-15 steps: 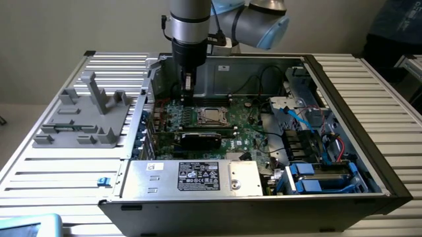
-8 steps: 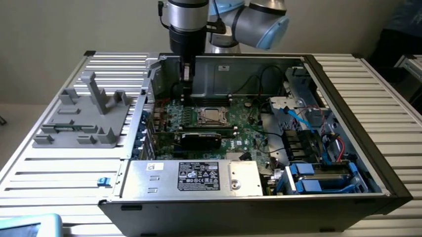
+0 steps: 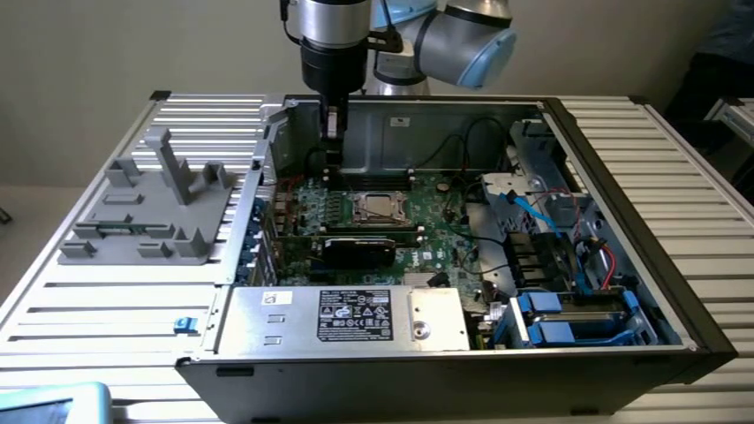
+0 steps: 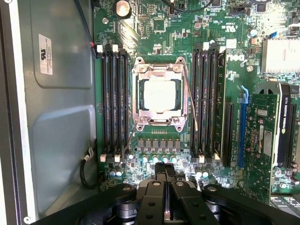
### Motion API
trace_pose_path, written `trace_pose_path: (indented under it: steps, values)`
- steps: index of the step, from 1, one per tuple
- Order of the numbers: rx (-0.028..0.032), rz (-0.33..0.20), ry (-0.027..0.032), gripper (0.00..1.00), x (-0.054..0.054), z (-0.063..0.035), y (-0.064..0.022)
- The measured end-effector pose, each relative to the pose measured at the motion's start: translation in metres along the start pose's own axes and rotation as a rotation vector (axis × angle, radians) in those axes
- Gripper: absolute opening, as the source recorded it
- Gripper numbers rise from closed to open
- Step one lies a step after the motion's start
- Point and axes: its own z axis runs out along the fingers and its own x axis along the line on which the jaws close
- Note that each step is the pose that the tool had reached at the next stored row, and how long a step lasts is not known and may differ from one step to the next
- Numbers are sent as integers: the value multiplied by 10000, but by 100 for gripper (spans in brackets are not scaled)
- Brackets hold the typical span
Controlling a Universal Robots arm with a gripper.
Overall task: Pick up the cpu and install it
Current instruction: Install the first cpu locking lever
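Observation:
The cpu (image 4: 159,93) lies flat inside the motherboard's socket, its shiny silver top ringed by the metal socket frame (image 4: 158,70). In the exterior view the same cpu (image 3: 380,205) shows as a pale square in the middle of the open computer case. My gripper (image 3: 334,132) hangs above the back part of the board, a little toward the exterior view's left of the socket and well clear of it. In the wrist view the gripper (image 4: 166,172) has its black fingers (image 4: 159,180) pressed together with nothing visible between them.
Dark memory slots (image 4: 115,98) (image 4: 206,93) flank the socket. A graphics card (image 3: 359,247) sits in front of it, and a silver power supply (image 3: 353,314) fills the case front. A grey plastic fixture (image 3: 154,208) stands on the table outside the case. Cables and drive bays (image 3: 566,265) crowd the exterior view's right.

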Motion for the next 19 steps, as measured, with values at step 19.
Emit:
trace_pose_path:
  steps: [19]
  values:
    - [-50,1253,68,11,0,0,0]
